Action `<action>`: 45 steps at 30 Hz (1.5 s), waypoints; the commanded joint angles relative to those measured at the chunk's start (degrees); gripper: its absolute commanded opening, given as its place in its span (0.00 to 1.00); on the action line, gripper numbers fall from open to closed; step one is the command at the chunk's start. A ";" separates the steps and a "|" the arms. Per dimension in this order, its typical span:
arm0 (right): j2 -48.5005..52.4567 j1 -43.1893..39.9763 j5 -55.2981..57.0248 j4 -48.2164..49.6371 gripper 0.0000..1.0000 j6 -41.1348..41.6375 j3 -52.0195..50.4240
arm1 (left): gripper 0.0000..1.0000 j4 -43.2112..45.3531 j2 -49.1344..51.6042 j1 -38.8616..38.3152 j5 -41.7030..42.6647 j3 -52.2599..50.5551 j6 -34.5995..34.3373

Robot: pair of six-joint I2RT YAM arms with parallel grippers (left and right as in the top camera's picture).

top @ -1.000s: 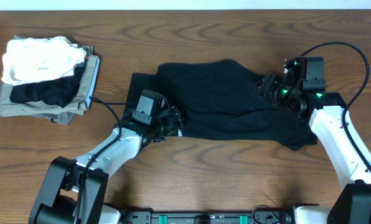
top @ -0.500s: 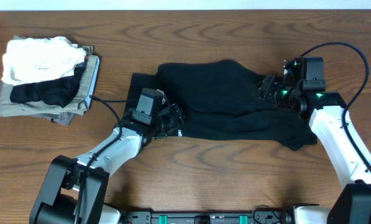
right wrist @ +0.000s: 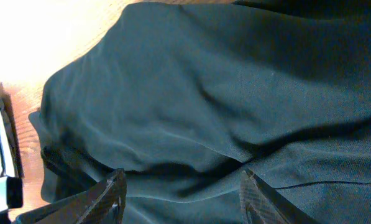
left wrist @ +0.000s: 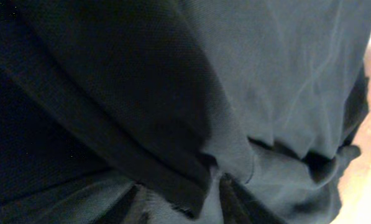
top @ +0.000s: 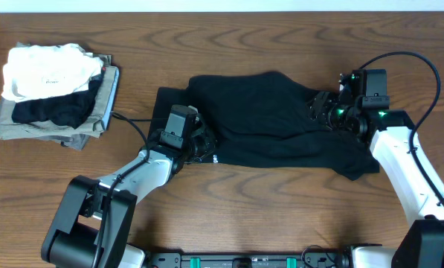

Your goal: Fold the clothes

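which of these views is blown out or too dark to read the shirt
Overhead: even light, sharp, though the black T-shirt is a flat dark mass. Left wrist: fabric fills the frame, left half lost in shadow. Right wrist: the table at top left is blown out; the folds read well.

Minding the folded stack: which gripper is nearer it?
Left. The left gripper is on the black T-shirt at the end toward the stack; the right gripper at the far end.

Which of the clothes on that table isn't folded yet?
The large black soft-fabric T-shirt, spread rumpled at mid-table. The white, dark and grey garments lie folded in a pile at the left edge.
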 commanded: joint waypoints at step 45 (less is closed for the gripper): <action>-0.07 0.44 1.16 -3.10 0.55 -1.36 0.37 | 0.79 18.36 -3.30 0.59 -6.12 1.01 11.85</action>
